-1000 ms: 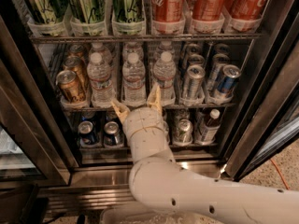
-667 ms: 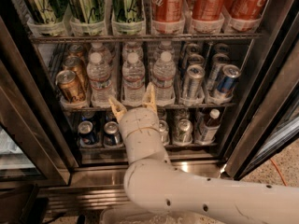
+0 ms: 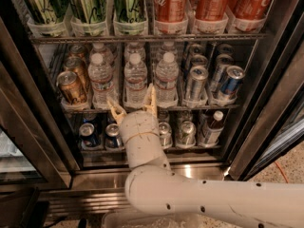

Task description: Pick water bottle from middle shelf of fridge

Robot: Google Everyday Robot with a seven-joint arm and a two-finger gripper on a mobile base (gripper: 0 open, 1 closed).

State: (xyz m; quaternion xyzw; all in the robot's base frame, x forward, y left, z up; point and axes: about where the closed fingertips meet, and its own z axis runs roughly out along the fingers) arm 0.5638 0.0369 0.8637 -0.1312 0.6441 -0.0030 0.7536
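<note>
The fridge [image 3: 28, 127] stands open before me with its dark frame. Its middle shelf [image 3: 190, 107] carries three lanes of clear water bottles with white caps. The front ones are the left water bottle [image 3: 100, 80], the middle water bottle [image 3: 136, 79] and the right one [image 3: 166, 78]. My gripper [image 3: 134, 104] is open, its tan fingers [image 3: 151, 99] spread just below and in front of the middle water bottle, at the shelf's front rail. It holds nothing.
Gold cans [image 3: 71, 85] stand left of the bottles and slim silver-blue cans [image 3: 231, 82] right. Tall green cans [image 3: 85, 4] and red cans [image 3: 171, 1] fill the upper rack. The lower rack holds cans [image 3: 89, 134] and a dark-liquid bottle [image 3: 213, 126]. The glass door [image 3: 280, 108] hangs right.
My gripper has shifted slightly left and stays open in front of the middle shelf; the bottles have not moved.
</note>
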